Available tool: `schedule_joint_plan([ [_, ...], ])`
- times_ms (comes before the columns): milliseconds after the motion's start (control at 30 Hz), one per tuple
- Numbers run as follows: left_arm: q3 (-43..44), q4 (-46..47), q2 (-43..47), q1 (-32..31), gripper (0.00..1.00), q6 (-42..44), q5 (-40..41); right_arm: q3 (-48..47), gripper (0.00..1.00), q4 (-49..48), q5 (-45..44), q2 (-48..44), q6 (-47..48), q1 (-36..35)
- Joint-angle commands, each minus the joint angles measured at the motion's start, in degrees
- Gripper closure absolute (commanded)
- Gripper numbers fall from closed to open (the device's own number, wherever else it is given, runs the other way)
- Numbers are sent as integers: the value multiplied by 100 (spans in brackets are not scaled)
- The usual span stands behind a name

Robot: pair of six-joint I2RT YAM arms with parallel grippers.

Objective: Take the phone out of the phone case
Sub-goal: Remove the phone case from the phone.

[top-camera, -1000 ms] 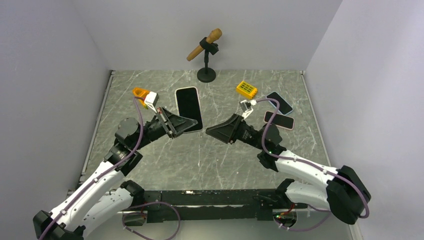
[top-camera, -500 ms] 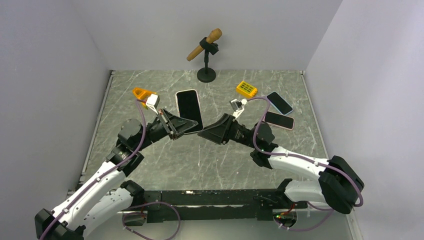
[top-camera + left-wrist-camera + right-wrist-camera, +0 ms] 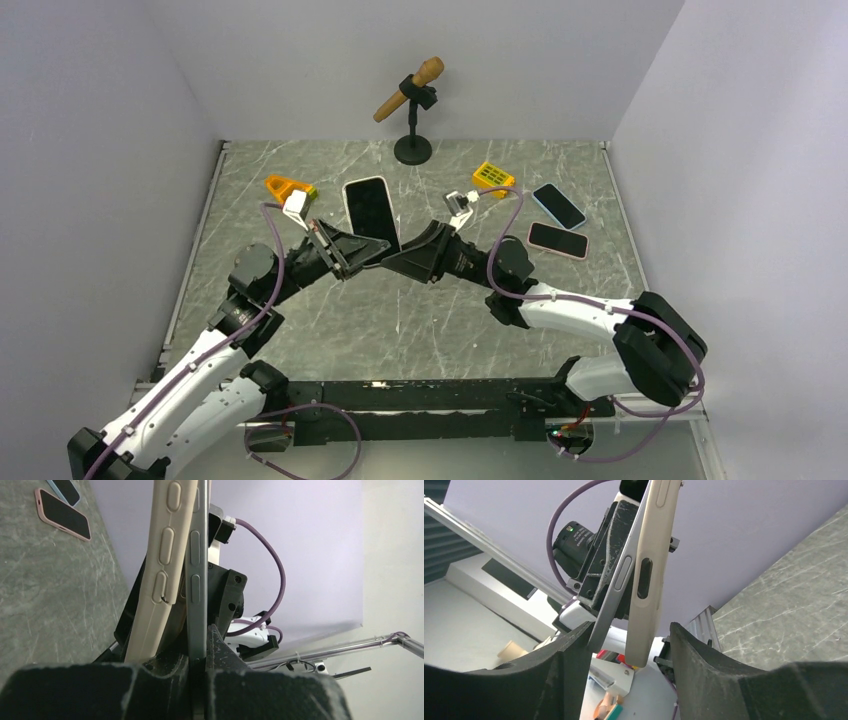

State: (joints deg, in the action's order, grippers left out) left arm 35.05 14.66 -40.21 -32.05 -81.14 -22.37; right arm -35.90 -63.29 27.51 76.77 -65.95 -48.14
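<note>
**1. Left claw.** The left claw (image 3: pixel 378 248) was clamped fully down on the lower end of the black-screened, silver-edged phone (image 3: pixel 369 210). It held the phone clear of the grey-green marbled tabletop (image 3: pixel 400 320), tilted, with the screen facing the overhead camera. In the left wrist view its fingers (image 3: pixel 220 650) pinched the phone's metal side rail directly.

**2. Phone case.** The cream, soft-looking phone case (image 3: pixel 162 560) lay against the rail at the far end. Toward the gripped end it splayed away from the rail, leaving a wedge-shaped gap. Whether the case's lower end was caught in the left claw could not be determined.

**3. Right claw.** The right claw (image 3: pixel 392 262) met the phone from the opposite side, just beside the left claw. Its jaws stood apart and gripped nothing. In the right wrist view the lower ends of the phone and the phone case sat between its two fingers (image 3: pixel 696 660). The phone's rail ran close along one finger. The free end of the case showed a clear gap to the other.

**4. Other items.** These stood well apart from both claws:
- a pink-cased phone (image 3: pixel 557 240) and a blue-cased phone (image 3: pixel 558 205), lying flat at the right
- a yellow block (image 3: pixel 493 176)
- an orange object (image 3: pixel 283 186)
- a brown wooden club (image 3: pixel 410 88) on a black stand (image 3: pixel 413 150)
</note>
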Motion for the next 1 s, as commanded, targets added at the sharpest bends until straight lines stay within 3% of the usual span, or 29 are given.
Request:
schedule_joint_plan([
  [0, 102, 518, 153, -81, 100, -141, -316, 145, 40, -234, -182, -148, 235, -53],
  [167, 230, 408, 155, -82, 100, -115, -318, 122, 52, -211, -122, -161, 257, -79],
  [367, 459, 192, 128, -81, 100, 13, -306, 485, 42, -401, -229, -341, 299, -84],
  [967, 372, -12, 295, -85, 100, 28, -170, 696, 41, -713, -256, -377, 232, -214],
])
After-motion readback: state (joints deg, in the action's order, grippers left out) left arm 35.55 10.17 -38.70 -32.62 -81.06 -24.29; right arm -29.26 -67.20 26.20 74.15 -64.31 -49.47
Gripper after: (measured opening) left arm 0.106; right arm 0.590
